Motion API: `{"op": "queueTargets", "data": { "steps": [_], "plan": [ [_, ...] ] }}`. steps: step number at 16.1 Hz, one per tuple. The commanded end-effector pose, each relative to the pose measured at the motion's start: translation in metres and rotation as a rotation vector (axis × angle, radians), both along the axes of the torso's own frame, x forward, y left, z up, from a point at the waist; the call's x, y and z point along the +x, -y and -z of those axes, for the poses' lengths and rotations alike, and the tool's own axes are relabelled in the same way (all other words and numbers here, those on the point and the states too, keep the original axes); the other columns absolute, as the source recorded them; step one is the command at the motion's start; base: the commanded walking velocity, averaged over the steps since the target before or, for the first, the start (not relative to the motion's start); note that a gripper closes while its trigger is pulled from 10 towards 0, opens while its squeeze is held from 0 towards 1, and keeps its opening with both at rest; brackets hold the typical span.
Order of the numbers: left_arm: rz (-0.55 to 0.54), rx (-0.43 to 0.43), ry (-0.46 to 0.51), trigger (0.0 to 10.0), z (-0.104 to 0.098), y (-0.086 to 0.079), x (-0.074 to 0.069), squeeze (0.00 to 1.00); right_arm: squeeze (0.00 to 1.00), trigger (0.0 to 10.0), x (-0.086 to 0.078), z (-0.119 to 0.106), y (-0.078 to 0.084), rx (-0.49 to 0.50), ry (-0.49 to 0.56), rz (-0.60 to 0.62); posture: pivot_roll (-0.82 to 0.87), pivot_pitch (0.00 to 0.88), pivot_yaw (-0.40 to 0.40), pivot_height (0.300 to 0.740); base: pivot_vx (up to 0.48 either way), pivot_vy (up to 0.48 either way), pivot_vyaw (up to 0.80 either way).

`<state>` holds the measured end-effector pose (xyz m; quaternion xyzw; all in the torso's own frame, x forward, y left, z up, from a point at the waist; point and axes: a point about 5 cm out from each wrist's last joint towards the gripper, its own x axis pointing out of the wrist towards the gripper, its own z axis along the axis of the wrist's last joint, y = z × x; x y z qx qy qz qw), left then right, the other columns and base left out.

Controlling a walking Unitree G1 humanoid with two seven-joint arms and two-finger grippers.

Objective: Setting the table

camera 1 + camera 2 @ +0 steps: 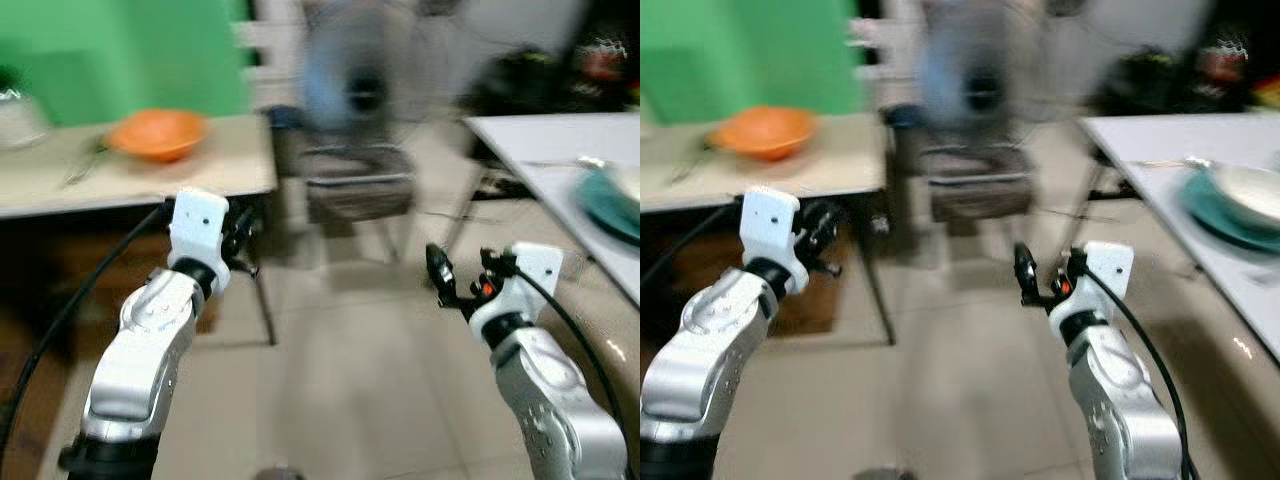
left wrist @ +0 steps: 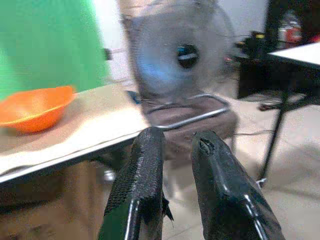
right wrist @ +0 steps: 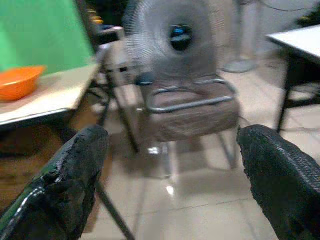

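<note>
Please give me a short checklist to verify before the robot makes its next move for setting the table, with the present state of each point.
1. Left gripper carries nothing: ok; fingers nearly together with nothing between them.
2. Right gripper carries nothing: ok; fingers wide apart, nothing between them.
3. Orange bowl located: ok; it sits on the beige table to the robot's left.
4. Teal plate located: ok; it lies on the white table to the robot's right.
5. Way ahead is free: not ok; a chair and a fan stand between the tables.
6. Sharp head views: not ok; both are blurred.
</note>
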<state>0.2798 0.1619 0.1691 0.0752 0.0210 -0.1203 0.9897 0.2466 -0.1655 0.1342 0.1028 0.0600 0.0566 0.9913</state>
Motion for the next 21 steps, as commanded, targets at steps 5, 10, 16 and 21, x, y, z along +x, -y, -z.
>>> {"op": "queueTargets", "data": {
  "steps": [5,10,16,21],
  "plan": [
    [0.002,-0.003,0.01,10.0,-0.0046,0.0003,-0.0011,0.0,1.0,10.0,0.0029,0.0013,-0.0007,0.006,-0.011,-0.022,0.08,0.0,0.007,0.74,0.0,0.0,0.8],
    [-0.005,-0.009,0.007,10.0,-0.0037,-0.0014,-0.0029,0.0,1.0,10.0,0.0043,0.002,-0.0025,-0.015,-0.01,-0.033,0.08,0.0,-0.003,0.74,0.162,0.0,0.59],
    [-0.007,-0.018,-0.001,10.0,-0.0024,-0.0027,-0.0046,0.0,1.0,10.0,0.0051,0.0027,-0.0026,-0.043,-0.007,-0.019,0.08,0.0,-0.005,0.74,0.37,0.0,0.0],
    [-0.004,-0.018,-0.002,10.0,-0.0023,-0.0031,-0.0056,0.0,1.0,10.0,0.005,0.0035,-0.0037,-0.044,-0.004,-0.017,0.09,0.0,-0.007,0.74,0.43,0.0,0.0]
  ]
}}
